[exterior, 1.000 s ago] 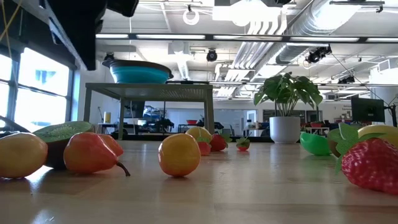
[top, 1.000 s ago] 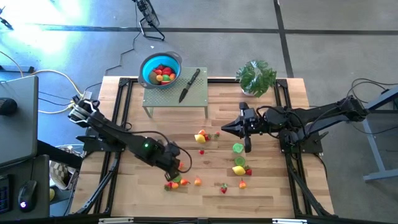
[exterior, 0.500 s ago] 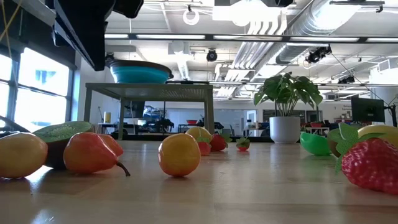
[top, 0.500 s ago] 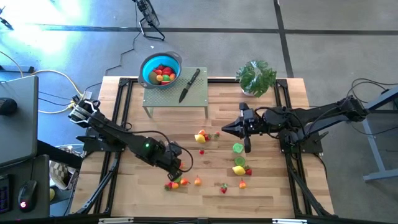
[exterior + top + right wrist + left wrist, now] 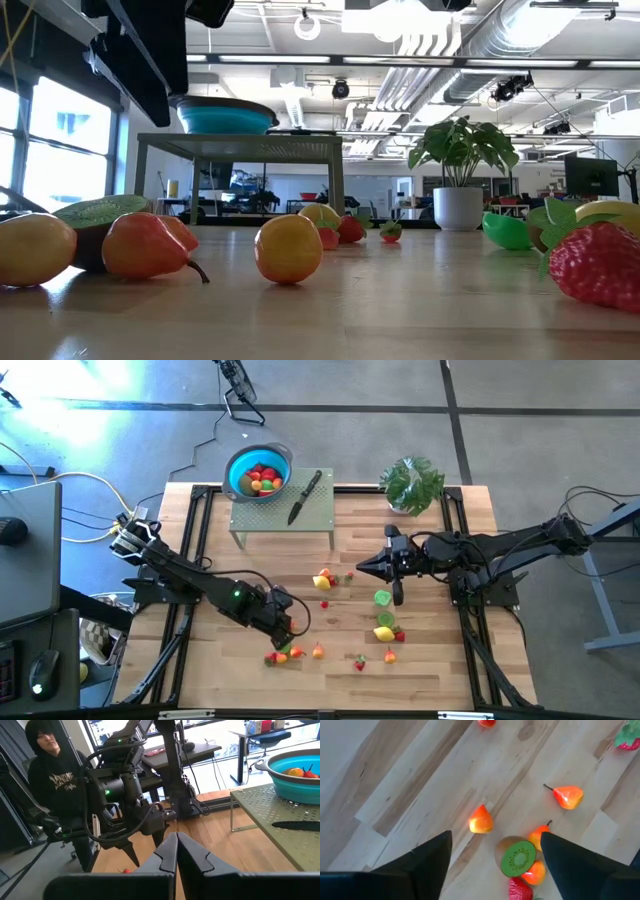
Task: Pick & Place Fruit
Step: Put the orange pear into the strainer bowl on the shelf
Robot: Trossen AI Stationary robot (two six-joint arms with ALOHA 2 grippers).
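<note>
Toy fruit lies scattered on the wooden table (image 5: 430,660). My left gripper (image 5: 286,630) hangs open above a near-left cluster: a kiwi half (image 5: 517,859), orange pears (image 5: 568,796), an orange piece (image 5: 481,819) and a strawberry (image 5: 521,890). The kiwi half lies cut face up below the gap between its fingers (image 5: 495,865). My right gripper (image 5: 364,569) hovers shut over the table's middle, touching nothing. More fruit (image 5: 383,628) lies near the right arm. A blue bowl (image 5: 258,472) holds several pieces.
The bowl stands on a small grey stand (image 5: 282,512) at the far side, beside a black-handled knife (image 5: 304,497). A potted plant (image 5: 412,483) is at the far right. A person in a dark hoodie (image 5: 50,780) sits beyond the table's left side.
My left gripper has opened while staying above the near-left fruit cluster. The fruit below it has not moved.
</note>
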